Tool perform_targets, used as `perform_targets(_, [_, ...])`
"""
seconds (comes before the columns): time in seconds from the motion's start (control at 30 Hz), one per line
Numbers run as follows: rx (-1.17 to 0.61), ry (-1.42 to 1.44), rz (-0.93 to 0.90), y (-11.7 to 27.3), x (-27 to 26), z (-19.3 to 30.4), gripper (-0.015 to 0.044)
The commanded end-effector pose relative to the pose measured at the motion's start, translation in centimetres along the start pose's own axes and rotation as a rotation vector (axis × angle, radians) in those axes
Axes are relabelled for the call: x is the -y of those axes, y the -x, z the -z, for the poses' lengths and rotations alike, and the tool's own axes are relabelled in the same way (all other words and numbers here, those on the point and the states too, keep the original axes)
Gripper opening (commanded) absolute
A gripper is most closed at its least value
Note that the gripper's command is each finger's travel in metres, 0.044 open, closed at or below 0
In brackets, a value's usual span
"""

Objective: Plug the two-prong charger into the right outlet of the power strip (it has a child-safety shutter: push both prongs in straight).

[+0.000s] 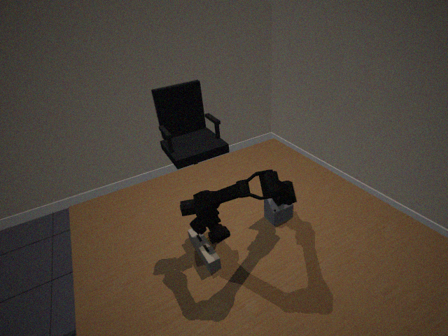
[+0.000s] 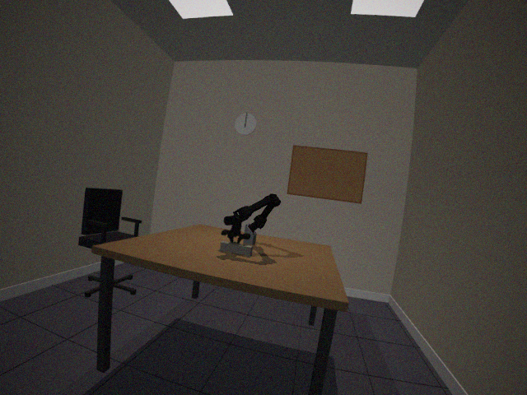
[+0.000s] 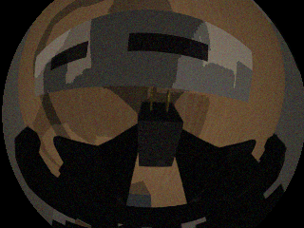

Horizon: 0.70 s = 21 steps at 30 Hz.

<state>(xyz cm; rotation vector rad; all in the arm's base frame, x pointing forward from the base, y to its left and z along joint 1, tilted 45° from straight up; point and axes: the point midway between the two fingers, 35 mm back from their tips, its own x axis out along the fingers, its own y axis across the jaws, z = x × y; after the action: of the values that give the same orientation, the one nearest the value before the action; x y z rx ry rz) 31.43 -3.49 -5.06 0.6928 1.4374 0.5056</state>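
Note:
The power strip point(image 1: 214, 267) point(image 2: 235, 249) point(image 3: 109, 66) lies on the table, with two dark outlet recesses on its top. In the wrist view the right recess point(image 3: 168, 45) and the left recess point(image 3: 69, 55) are both uncovered. My gripper point(image 1: 208, 231) point(image 3: 156, 128) is shut on the black charger point(image 3: 160, 144), above and beside the strip. Two brass prongs point(image 3: 151, 99) point(image 3: 168, 100) point toward the strip. In the wrist view their tips overlap its near edge, below the right recess and outside it. Contact cannot be told. The top and exterior views hide the charger behind the dark fingers.
The grey base block point(image 1: 278, 215) stands behind the strip on the wooden table point(image 1: 126, 246) point(image 2: 289, 271). The arm's shadows cross the table. A black office chair point(image 1: 195, 144) point(image 2: 101, 212) stands beyond the table edge.

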Motion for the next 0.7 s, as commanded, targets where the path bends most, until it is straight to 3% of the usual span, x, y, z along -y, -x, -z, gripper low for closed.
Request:
perform_targets(0.0, [0.000,-0.003,-0.005,-0.01,-0.10,-0.16,0.0000])
perform_targets(0.67, [0.001,-0.003,-0.005,0.02,-0.10,-0.52,0.0000])
